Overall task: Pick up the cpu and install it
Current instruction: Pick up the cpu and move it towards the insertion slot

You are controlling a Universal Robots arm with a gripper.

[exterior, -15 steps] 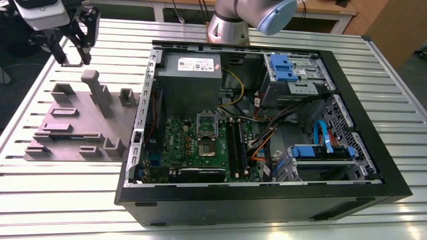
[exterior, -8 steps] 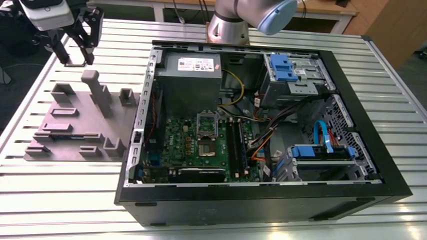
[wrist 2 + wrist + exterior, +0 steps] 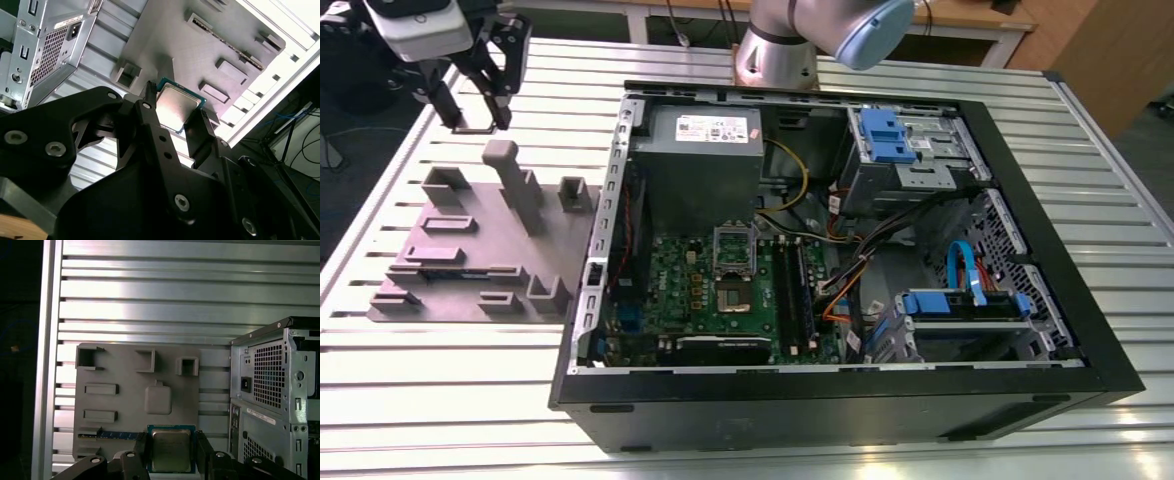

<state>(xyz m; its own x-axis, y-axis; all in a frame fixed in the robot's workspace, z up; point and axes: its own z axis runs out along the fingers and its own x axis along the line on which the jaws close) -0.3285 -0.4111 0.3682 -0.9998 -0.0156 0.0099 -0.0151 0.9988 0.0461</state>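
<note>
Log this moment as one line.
gripper: shut on silvery square cpu | where: at grey moulded tray, outside black computer case | install: not done

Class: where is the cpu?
The silvery square cpu sits in the black pincer near the grey fixture plate, at the exterior view's left of the black computer case.

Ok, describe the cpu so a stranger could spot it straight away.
Beside the open computer case lies a grey holder plate. Above it the fingers of the gripper clamp the cpu: a small flat square, silvery top, green rim, unlike the plate's dull grey blocks.
</note>
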